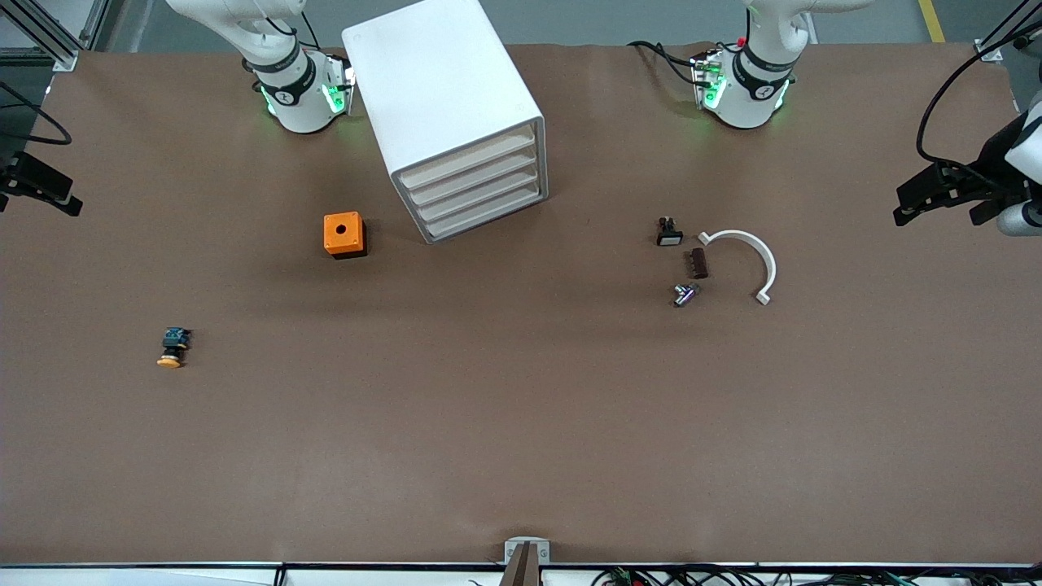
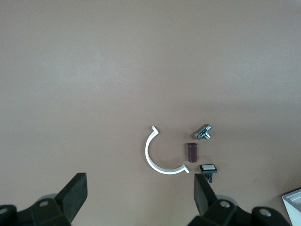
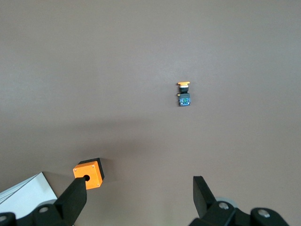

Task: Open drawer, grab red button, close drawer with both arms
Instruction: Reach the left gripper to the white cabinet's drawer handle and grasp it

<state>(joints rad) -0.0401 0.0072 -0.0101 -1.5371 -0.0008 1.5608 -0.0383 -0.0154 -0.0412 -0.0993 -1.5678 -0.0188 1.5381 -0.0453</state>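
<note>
The white drawer cabinet [image 1: 444, 98] stands near the robots' bases with all its drawers [image 1: 476, 189] shut. Its corner shows in the left wrist view [image 2: 294, 202] and the right wrist view [image 3: 23, 194]. The red-capped button is hidden. My left gripper [image 1: 904, 203] hangs open and empty over the left arm's end of the table, as the left wrist view [image 2: 139, 195] shows. My right gripper [image 1: 57, 191] hangs open and empty over the right arm's end, as the right wrist view [image 3: 138, 197] shows.
An orange box with a hole [image 1: 344, 234] sits beside the cabinet. A yellow-orange-capped button [image 1: 172, 347] lies nearer the front camera. Toward the left arm's end lie a white curved piece [image 1: 766, 253], a black switch [image 1: 669, 233], a brown block [image 1: 698, 262] and a metal part [image 1: 685, 294].
</note>
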